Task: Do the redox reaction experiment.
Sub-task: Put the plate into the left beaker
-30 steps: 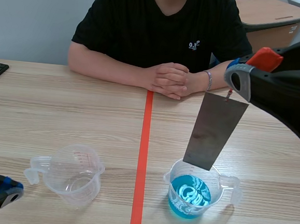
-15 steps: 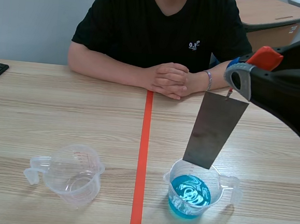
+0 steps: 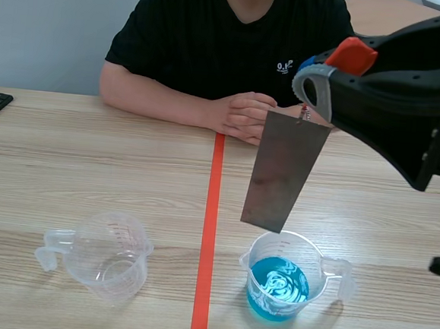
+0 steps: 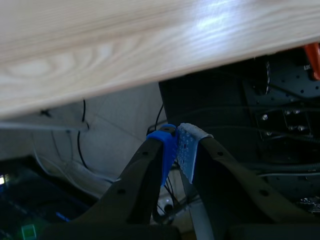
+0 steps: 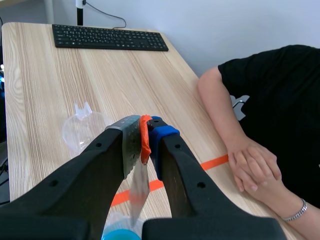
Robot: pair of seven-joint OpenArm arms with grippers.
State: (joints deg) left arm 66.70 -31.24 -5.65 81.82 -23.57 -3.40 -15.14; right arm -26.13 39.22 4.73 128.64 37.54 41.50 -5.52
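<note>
the right tool (image 3: pixel 322 79) pinched an orange clip (image 3: pixel 352 54); the plate (image 3: pixel 282 173) hung tilted from it, its lower edge over the blue cup's (image 3: pixel 279 285) rim, not its middle. lowered so, it might catch the rim and tip the cup. the left tool (image 4: pixel 176 145) moved closed and empty off the bench's edge.

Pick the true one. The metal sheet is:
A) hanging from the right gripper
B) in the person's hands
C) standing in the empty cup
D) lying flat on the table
A: the metal sheet hangs down from the right gripper, clear of the table, close to the cup of blue liquid.
</note>
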